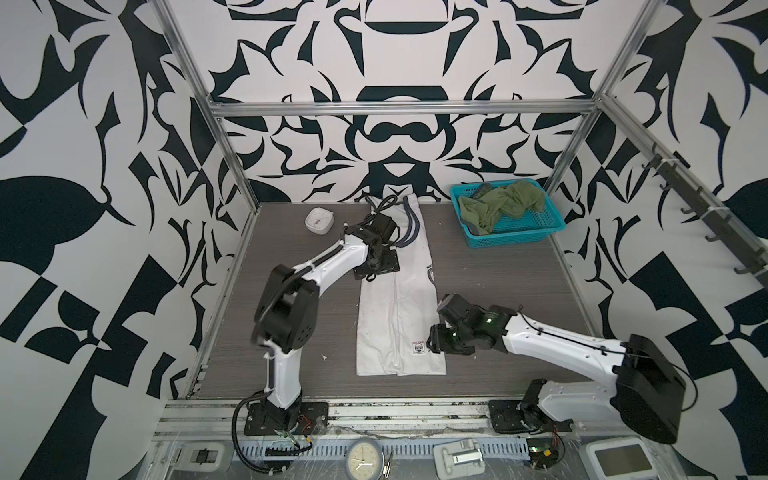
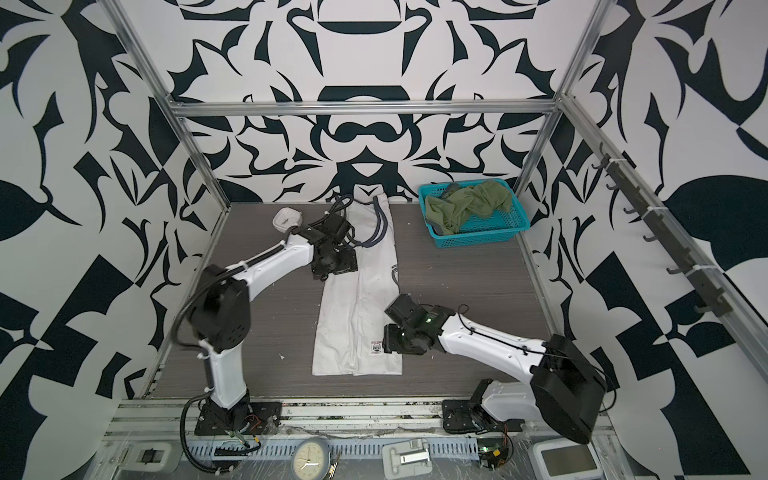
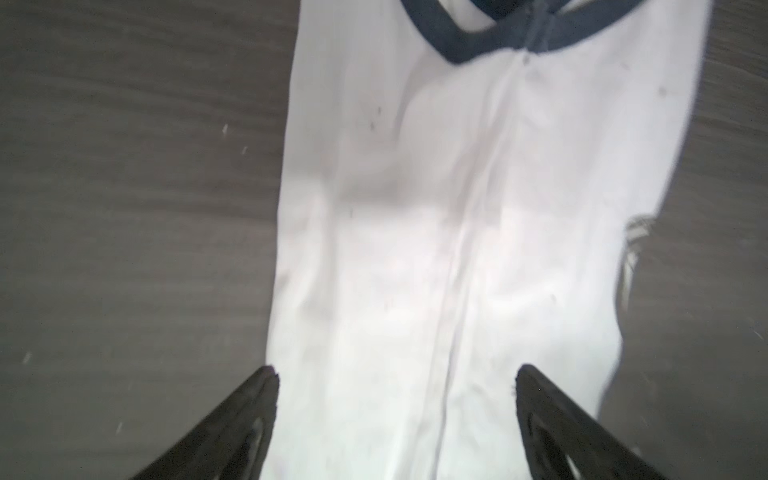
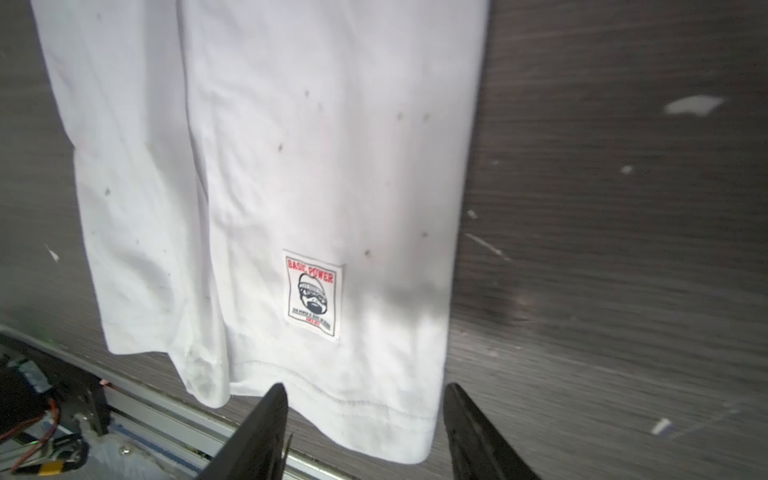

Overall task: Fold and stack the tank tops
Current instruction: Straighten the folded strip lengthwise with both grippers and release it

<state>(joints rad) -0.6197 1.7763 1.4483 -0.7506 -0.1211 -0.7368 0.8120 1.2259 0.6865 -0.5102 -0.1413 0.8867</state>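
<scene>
The white tank top (image 1: 395, 307) is laid flat in the middle of the table (image 1: 498, 291), folded into one long strip. Its dark straps are pointed to the back wall and its hem to the front.

The left gripper (image 3: 395, 374) is held over the top part of the strip, near the straps. Its fingers are spread wide and nothing is pinched between them.

The right gripper (image 4: 365, 388) is held just over the hem corner, near a small sewn label (image 4: 312, 296). Its fingers are parted too, and the cloth is not grabbed.

The green tank top (image 1: 498, 203) is bunched up in the blue basket (image 1: 517, 240) at the back right. A small white clock (image 1: 319, 221) is set at the back left.
</scene>
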